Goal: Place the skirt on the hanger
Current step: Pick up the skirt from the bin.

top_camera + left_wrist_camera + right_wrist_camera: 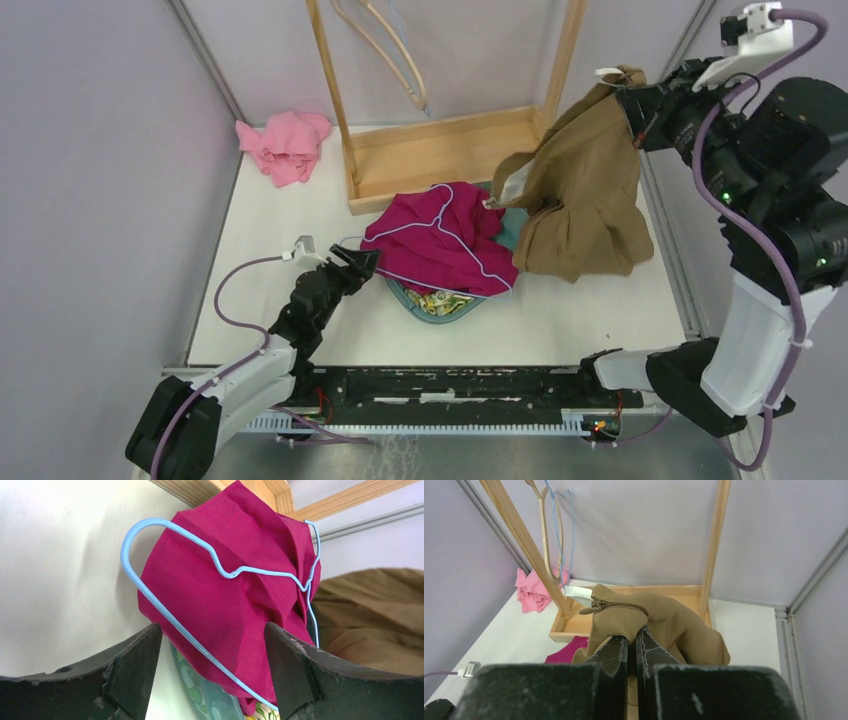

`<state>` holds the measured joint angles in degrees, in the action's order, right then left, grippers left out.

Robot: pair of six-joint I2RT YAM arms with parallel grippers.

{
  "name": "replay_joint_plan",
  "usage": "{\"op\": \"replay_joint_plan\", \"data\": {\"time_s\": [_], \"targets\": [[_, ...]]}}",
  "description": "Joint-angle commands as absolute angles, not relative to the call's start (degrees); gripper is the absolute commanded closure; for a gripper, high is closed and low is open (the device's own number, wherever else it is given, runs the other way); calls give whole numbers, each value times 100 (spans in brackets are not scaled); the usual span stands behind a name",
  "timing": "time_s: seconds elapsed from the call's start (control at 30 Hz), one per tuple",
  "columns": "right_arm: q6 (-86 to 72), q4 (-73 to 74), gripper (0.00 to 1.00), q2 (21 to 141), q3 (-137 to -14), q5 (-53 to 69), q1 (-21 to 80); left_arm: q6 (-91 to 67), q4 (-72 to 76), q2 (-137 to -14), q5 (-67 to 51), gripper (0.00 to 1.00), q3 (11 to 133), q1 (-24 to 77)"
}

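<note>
The brown skirt hangs in the air at the right. My right gripper is shut on its drawstring waistband, and its hem hangs clear of the table. In the right wrist view the right gripper pinches the skirt between its jaws. A light blue wire hanger lies on a magenta garment at the table's middle. My left gripper is low at the garment's left edge, open. In the left wrist view the left gripper stands wide around the hanger's wire and magenta garment, gripping nothing.
A teal patterned basin sits under the magenta garment. A wooden rack with a tray base stands at the back, with hangers on its rail. A pink cloth lies at the back left.
</note>
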<state>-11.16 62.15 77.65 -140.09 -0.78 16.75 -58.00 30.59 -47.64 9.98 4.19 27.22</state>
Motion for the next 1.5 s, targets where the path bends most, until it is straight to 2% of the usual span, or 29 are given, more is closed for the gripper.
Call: {"op": "replay_joint_plan", "data": {"time_s": [0.0,0.27,0.53,0.73,0.83,0.87,0.9,0.93,1.1,1.23,1.33,1.47], "targets": [[-889,6216,99,7360,-14117,-549,1645,-5548,3372,-4775,940,18,676,2715],[-745,6423,99,6714,-12912,-736,1649,-5491,3366,-4914,897,19,715,2711],[-710,6243,99,6081,-10821,-1159,1647,-5508,3463,-5117,771,19,769,2754],[-763,5977,99,5844,-9680,-1325,1650,-5426,2564,-4770,706,20,1092,2837],[-741,5892,99,5922,-9464,-1362,1652,-5161,1478,-4408,725,15,1508,2871],[-747,5878,99,5946,-9432,-1336,1651,-5024,1203,-4357,719,11,1660,2871],[-764,5860,99,5964,-9411,-1286,1649,-4920,819,-4376,780,2,1875,2868],[-788,5841,99,5983,-9394,-1231,1646,-4823,499,-4438,853,0,2086,2866],[-860,5809,99,6036,-9370,-1011,1652,-4640,-422,-5505,593,1,3158,2861],[-873,6000,99,6043,-9424,-1146,1651,-4503,-1090,-6596,-162,1,3998,2866],[-836,6110,99,6058,-9482,-1241,1648,-4561,-1103,-6483,-361,1,3773,2882],[-852,6132,99,6052,-9480,-1236,1652,-4551,-1346,-5581,-136,1,3247,2878]]}}
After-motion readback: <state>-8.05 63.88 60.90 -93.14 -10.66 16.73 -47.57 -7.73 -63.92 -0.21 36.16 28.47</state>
